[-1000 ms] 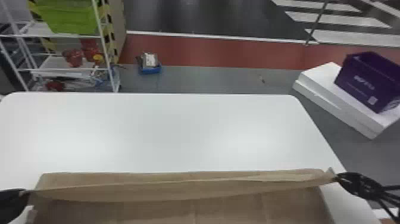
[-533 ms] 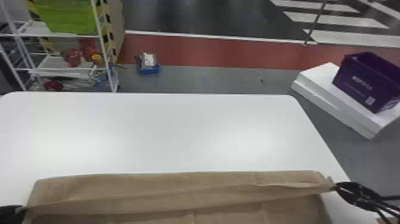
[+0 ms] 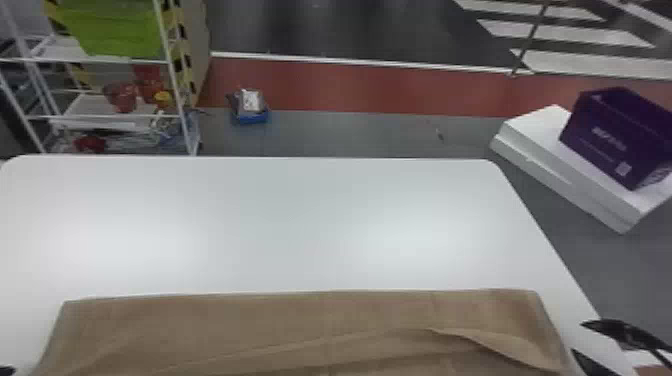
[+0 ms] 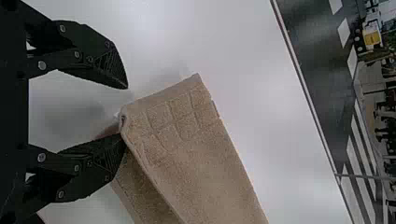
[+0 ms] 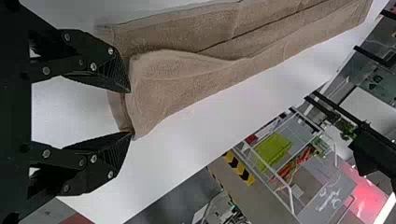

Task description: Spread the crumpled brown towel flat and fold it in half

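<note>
Has the brown towel (image 3: pixel 320 320) lying from left to right across the near part of the white table (image 3: pixel 300 215), mostly flat, with slanting creases and a slightly raised fold towards its right end. Has the left gripper (image 3: pixel 6 371) at the bottom left corner of the head view, near the towel's left end, and the right gripper (image 3: pixel 580 339) just beside the right end. Shows, in the left wrist view, the left gripper (image 4: pixel 126 112) with jaws apart, close to a layered towel end with a grid of squares. Shows, in the right wrist view, the right gripper (image 5: pixel 130 112) with jaws apart too, near an end with a rounded bulge in the upper layer. Has, beyond the table, a white rack (image 3: pixel 176 87) with a green bin (image 3: pixel 117 30) at left, a blue tray (image 3: pixel 251 119) on the floor, and a purple box (image 3: pixel 612 135) on white slabs (image 3: pixel 540 165) at right
</note>
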You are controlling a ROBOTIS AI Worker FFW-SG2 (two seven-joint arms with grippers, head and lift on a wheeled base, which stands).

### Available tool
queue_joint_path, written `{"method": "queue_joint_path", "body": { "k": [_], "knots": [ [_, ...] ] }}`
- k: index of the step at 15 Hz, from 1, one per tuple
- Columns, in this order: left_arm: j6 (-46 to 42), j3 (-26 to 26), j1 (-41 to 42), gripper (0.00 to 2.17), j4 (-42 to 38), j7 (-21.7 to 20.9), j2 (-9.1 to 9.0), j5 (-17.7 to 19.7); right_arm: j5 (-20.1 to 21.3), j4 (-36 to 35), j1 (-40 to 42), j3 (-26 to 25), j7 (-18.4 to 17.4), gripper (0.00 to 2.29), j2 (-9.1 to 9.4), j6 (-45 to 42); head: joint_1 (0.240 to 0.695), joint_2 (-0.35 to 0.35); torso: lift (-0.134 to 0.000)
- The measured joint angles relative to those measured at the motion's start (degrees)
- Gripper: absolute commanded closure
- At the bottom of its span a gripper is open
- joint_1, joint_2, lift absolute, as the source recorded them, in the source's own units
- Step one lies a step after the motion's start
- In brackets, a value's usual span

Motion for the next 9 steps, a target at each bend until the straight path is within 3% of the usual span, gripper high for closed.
{"method": "queue_joint_path", "body": {
  "k": [2,5,7,9],
  "knots": [
    [-1.05,1.76,-0.23,0.61,0.1,0.62,0.0,1.12,-0.43,0.68,-0.05,-1.64,-0.36,0.2,-0.04,-1.03,0.695,-0.128,-0.124],
    [-1.61,7.66,-2.24,0.61,-0.12,0.97,0.0,4.7,-4.39,0.67,0.62,-6.45,-0.39,0.17,0.29,-1.44,0.695,-0.117,-0.124],
    [-1.7,12.21,-3.37,0.61,-0.88,0.7,0.0,10.03,-7.66,-0.75,1.44,-8.04,-0.41,0.17,0.75,-1.42,0.695,-0.095,-0.124],
    [-0.64,14.81,-3.63,0.61,-3.44,-1.0,0.0,16.0,-8.72,-4.54,1.78,-8.52,-0.37,0.18,2.68,2.07,0.695,-0.082,-0.124]
  ]
}}
